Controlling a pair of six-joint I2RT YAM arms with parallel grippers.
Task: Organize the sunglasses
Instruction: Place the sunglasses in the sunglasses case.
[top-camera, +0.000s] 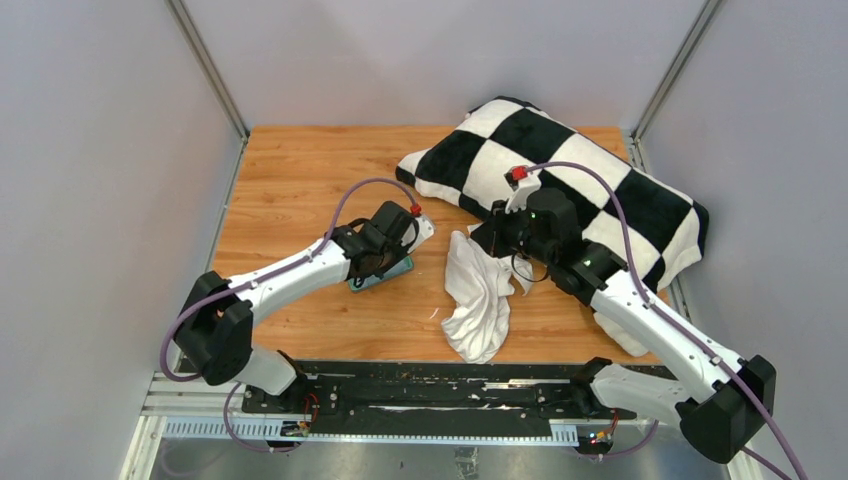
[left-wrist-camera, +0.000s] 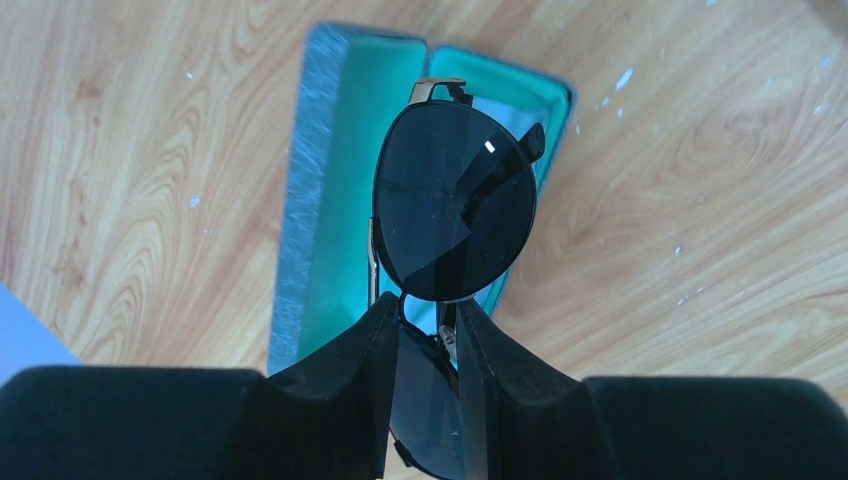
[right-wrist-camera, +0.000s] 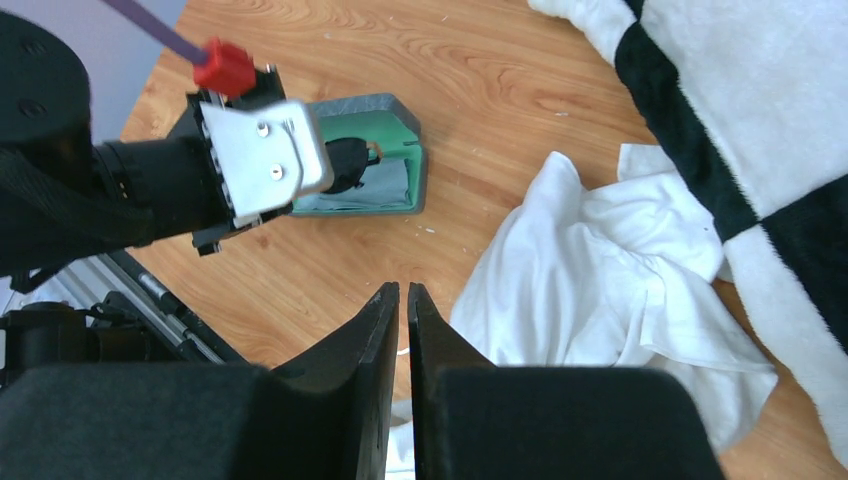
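Left wrist view: my left gripper (left-wrist-camera: 425, 345) is clamped on the sunglasses (left-wrist-camera: 455, 200) near the bridge. One lens hangs toward 12 o'clock over the open case (left-wrist-camera: 305, 180). My right gripper (right-wrist-camera: 402, 300) is pressed together on nothing, with the white cloth (right-wrist-camera: 600, 270) at its 3 o'clock.

Risks, as I judge them:
- The pinch is narrow, so the frame may pivot or slip while I lower it.
- The far lens sits close to the case wall at 3 o'clock. It could land on the rim and tip out onto the table (left-wrist-camera: 700, 250).
- The folded temple might snag.
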